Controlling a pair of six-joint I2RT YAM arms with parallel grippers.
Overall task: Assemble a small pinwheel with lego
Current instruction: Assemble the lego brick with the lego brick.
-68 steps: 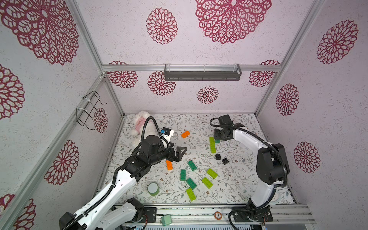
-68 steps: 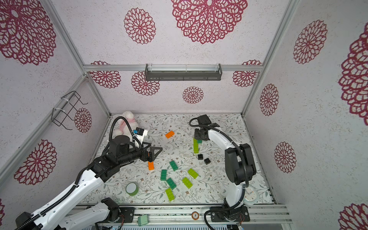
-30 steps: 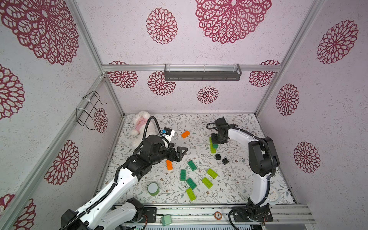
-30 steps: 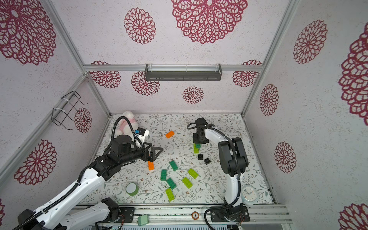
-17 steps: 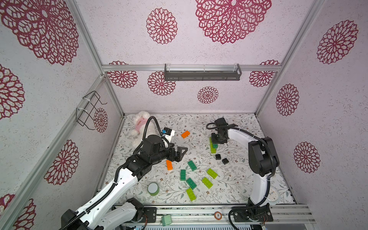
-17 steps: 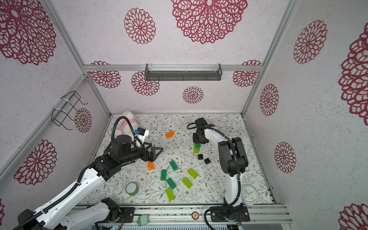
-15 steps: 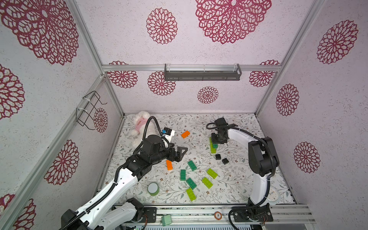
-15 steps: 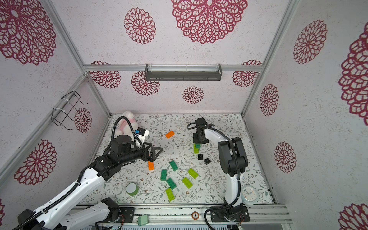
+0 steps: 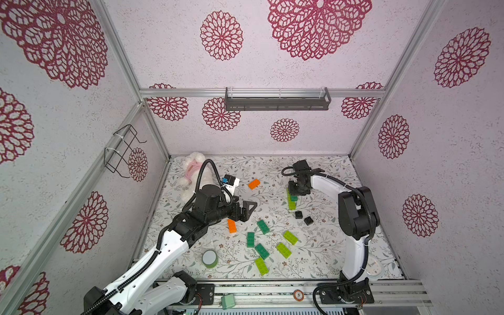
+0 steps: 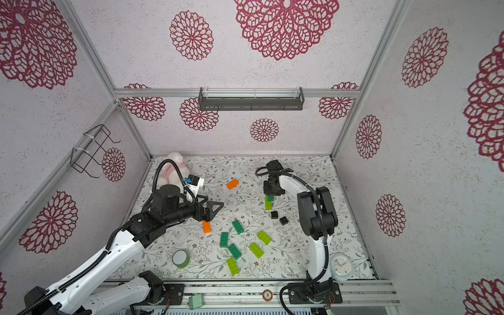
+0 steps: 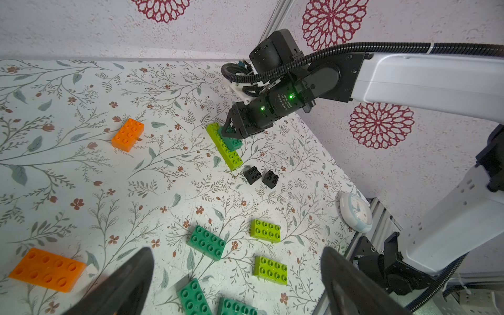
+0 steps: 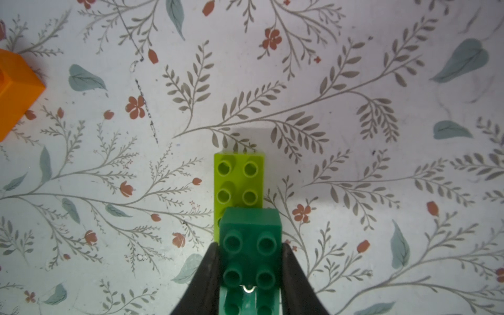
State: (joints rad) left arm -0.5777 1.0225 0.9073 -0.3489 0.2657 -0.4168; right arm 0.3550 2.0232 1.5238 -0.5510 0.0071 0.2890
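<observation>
Clamping dark green studded plastic brick point(image 12: 250, 240) w/ right tool point(image 12: 249, 246), atop lime green oblong plastic brick point(image 12: 238, 180); left tool point(image 11: 236, 252) spread wide, empty, above table point(image 9: 327, 245).

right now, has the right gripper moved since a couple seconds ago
Yes. The right gripper, holding a green brick, has shifted slightly toward the black bricks, onto the lime brick.
</observation>
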